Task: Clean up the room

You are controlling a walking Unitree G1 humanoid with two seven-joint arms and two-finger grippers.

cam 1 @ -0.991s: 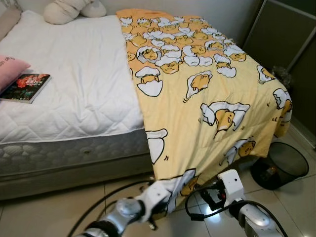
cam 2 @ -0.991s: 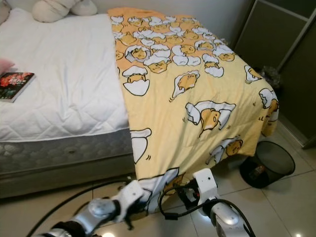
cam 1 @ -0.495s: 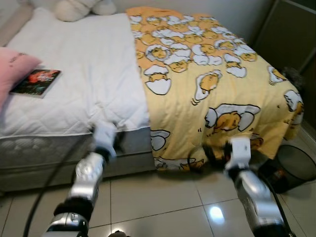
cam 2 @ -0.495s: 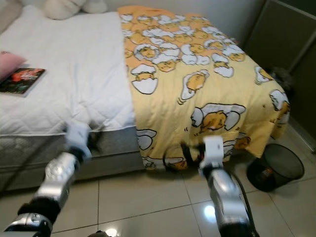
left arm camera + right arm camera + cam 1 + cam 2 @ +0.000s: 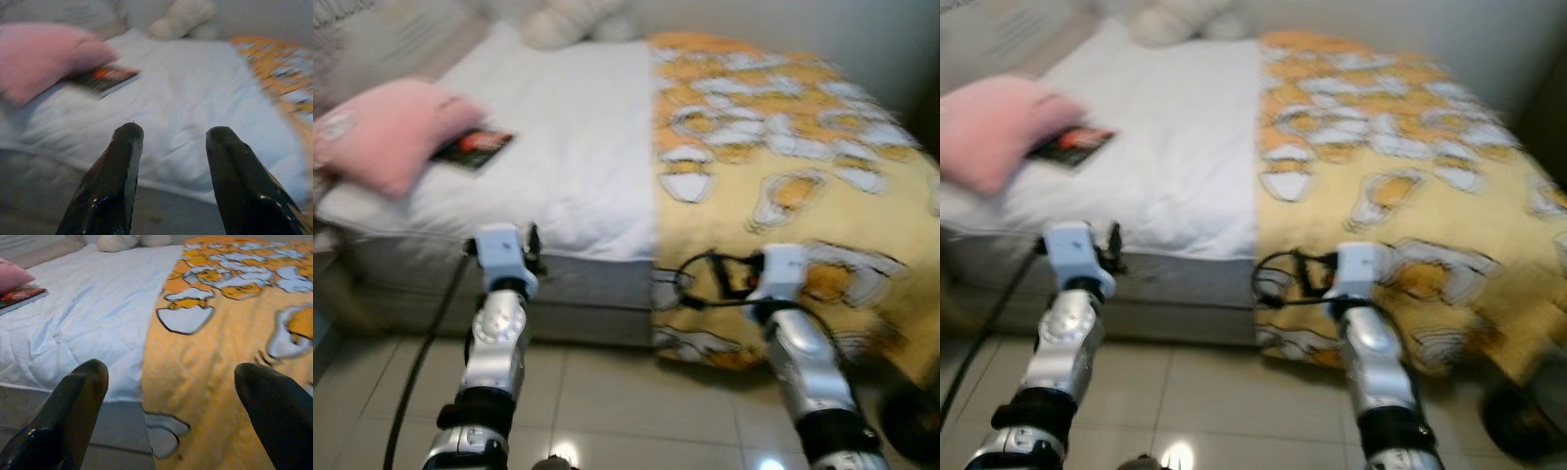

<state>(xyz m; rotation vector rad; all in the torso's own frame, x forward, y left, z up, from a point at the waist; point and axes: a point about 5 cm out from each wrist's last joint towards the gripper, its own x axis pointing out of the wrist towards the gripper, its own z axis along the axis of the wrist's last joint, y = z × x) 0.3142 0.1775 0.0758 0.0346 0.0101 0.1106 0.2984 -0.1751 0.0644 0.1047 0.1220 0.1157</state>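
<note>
A bed with a white quilted cover (image 5: 578, 157) stands before me, blurred in the eye views. A yellow blanket with an egg pattern (image 5: 803, 166) covers its right half and hangs over the near edge. A pink pillow (image 5: 391, 132) lies at the bed's left, with a book (image 5: 473, 147) beside it. My left gripper (image 5: 174, 131) is open and holds nothing, level with the mattress edge and pointing toward the book (image 5: 102, 78). My right gripper (image 5: 171, 367) is wide open and holds nothing, in front of the blanket's (image 5: 225, 333) left border.
A pale plush toy (image 5: 573, 20) lies at the far end of the bed. A dark waste bin (image 5: 1518, 426) sits on the tiled floor (image 5: 626, 411) at the lower right. My left arm (image 5: 497, 323) and right arm (image 5: 803, 362) reach forward over the floor.
The camera has swung left, bringing the pink pillow further into view. Both arms have come up from near the floor to the height of the mattress edge.
</note>
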